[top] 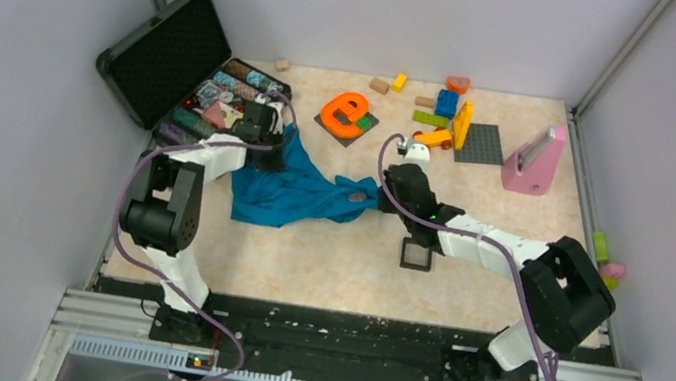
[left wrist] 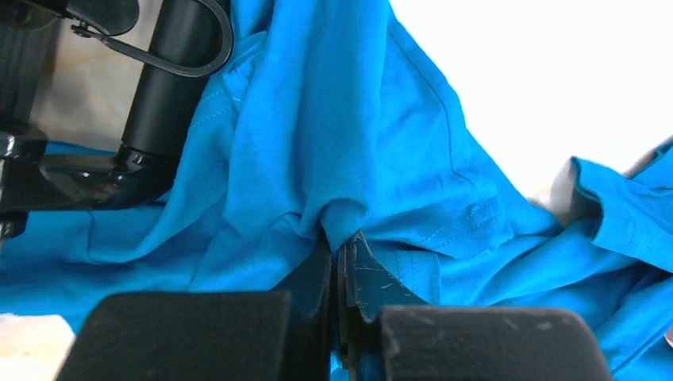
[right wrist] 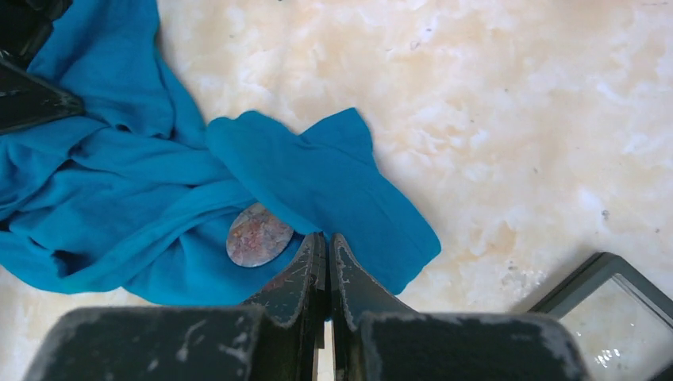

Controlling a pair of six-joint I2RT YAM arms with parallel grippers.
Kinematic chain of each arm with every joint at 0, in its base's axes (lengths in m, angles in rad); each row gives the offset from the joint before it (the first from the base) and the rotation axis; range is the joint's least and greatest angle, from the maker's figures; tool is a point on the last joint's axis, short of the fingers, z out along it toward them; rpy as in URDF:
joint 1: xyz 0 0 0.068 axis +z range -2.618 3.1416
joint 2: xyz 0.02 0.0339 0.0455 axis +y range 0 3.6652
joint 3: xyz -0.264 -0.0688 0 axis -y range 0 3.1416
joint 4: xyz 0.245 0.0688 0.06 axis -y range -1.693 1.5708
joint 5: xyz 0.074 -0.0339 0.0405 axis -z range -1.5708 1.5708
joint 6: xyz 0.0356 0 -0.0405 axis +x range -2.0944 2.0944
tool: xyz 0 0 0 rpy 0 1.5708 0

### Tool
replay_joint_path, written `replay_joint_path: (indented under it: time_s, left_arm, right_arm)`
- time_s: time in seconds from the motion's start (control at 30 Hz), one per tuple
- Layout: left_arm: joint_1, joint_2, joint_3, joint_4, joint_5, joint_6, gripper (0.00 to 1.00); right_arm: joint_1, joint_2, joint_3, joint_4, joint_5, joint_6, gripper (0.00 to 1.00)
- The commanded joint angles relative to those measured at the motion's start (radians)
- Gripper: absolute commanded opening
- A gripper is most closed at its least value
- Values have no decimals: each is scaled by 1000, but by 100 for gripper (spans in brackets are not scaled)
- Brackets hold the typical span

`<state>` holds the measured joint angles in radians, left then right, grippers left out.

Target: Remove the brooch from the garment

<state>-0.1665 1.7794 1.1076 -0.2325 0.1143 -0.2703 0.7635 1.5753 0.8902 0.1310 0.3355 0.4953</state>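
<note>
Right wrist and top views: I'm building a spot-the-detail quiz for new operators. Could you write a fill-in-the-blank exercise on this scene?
1. The brooch rests on the ___ garment.
2. The left claw pinches a fold of the ___.
3. The black frame is ___ in shape.

Missing words: blue; garment; square.

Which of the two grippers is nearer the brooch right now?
The right gripper: its closed tips sit just beside the brooch on the blue garment, whereas the left gripper pinches a fold at the garment's other end.
</note>
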Motion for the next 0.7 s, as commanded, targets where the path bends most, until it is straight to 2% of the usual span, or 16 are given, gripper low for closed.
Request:
replay_joint_path:
  time_s: [0.0,0.2,0.37,0.5,0.6,0.67]
  left_arm:
    - [4,-131,30,-12,-20,-10,0]
    - [10,-260,192,-120,-123,-17,0]
    - [22,-334,458,-300,-247,5,0]
    - [24,-374,686,-452,-278,22,0]
    - [24,-439,737,-536,-251,35,0]
    - [24,-503,711,-571,-227,37,0]
  right_arm:
    - [-53,-89,-7,55,-40,29,0]
    - [-98,-179,130,-49,-78,-100,0]
    - [-100,-249,291,-143,-97,-169,0]
    - [-99,-328,366,-199,-158,-177,0]
    - [-99,-415,350,-197,-242,-159,0]
    - [-99,-474,318,-201,-306,-135,0]
